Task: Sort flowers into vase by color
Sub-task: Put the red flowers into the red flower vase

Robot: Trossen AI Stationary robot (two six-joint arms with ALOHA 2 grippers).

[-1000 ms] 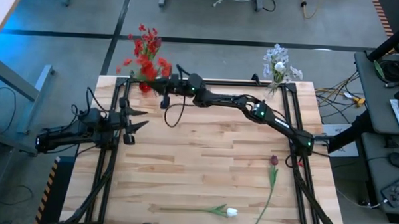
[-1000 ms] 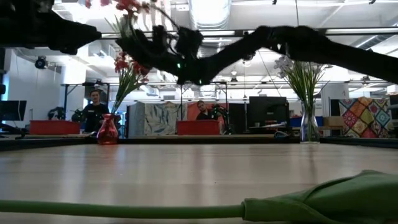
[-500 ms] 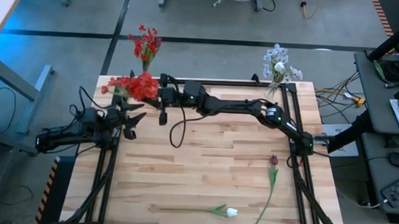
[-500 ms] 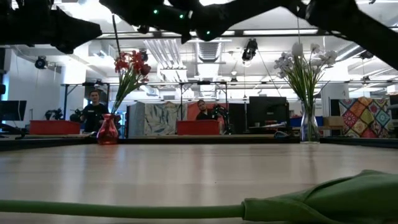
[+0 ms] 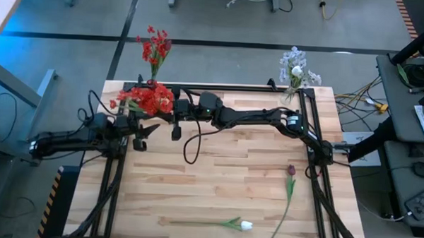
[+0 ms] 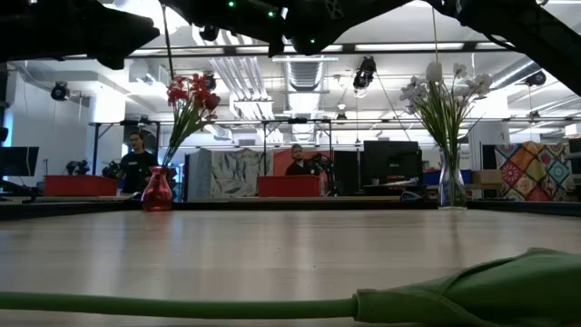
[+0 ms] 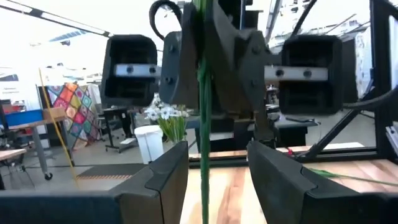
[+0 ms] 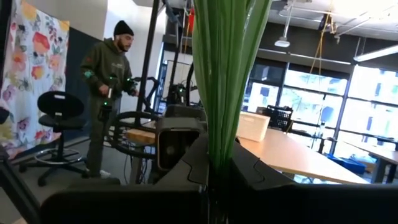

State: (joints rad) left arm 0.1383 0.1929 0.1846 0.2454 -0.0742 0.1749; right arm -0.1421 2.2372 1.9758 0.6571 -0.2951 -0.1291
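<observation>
1. The right hand [image 5: 171, 109] reaches across to the surface's [image 5: 217, 176] far left part, near eleven o'clock, clamped on a red flower cluster [image 5: 147, 99]; its green stem [image 8: 227, 81] rises from between the closed fingers.
2. The left hand [image 5: 142, 127] waits just beside it at about ten o'clock, fingers [image 7: 163, 177] apart, with that green stem [image 7: 203, 124] hanging between them, not visibly touched.
3. A red vase with red flowers [image 5: 155, 48] stands at the far edge near eleven o'clock.
4. A clear vase of pale blue-white sprays [image 5: 296, 69] stands at one o'clock.
5. A maroon tulip [image 5: 289, 189] lies flat around four o'clock.
6. A white tulip [image 5: 238, 224] lies near the front edge at about five o'clock.
7. A person in dark clothes [image 8: 106, 93] stands beyond the surface.
</observation>
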